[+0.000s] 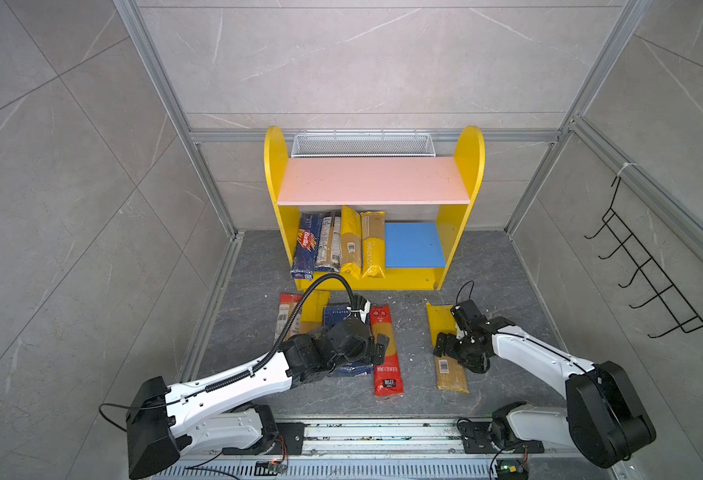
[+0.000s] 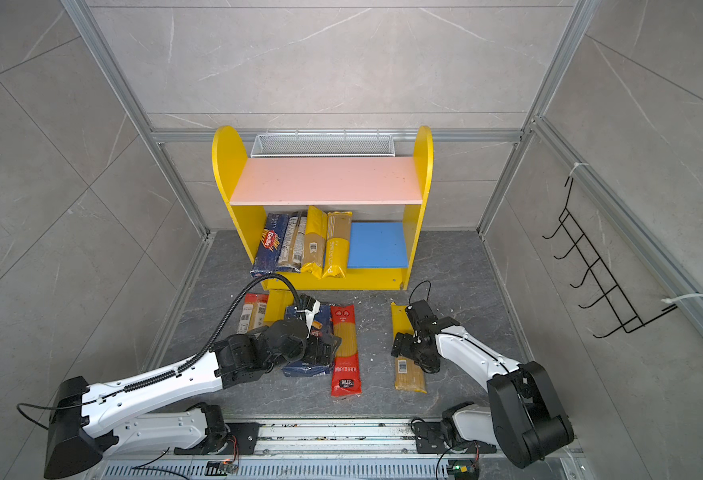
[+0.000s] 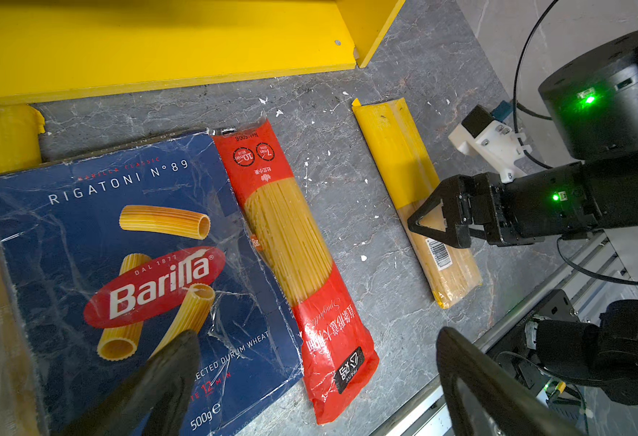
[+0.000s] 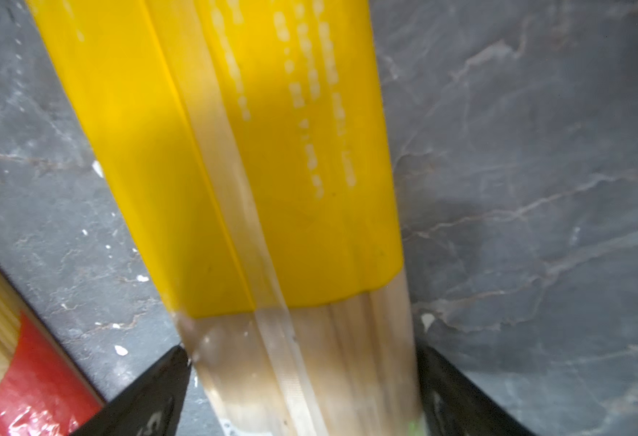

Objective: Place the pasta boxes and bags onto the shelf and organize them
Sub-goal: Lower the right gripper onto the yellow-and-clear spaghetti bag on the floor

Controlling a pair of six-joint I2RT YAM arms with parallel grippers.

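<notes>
right wrist, fingers [image 4: 147, 396] flank bag [image 4: 272, 170], perhaps touching

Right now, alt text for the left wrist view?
A dark-blue rigatoni box lies face up, a red spaghetti bag against its edge, under the open left gripper. Farther off, the right gripper reaches over a yellow-ended spaghetti bag near the yellow shelf.

Crinkled glossy film wraps the rigatoni pack [image 3: 83, 234]; the red spaghetti bag [image 3: 332, 339] is shiny plastic; the tabletop [image 3: 366, 211] looks matt, veined, perhaps stone laminate.
</notes>
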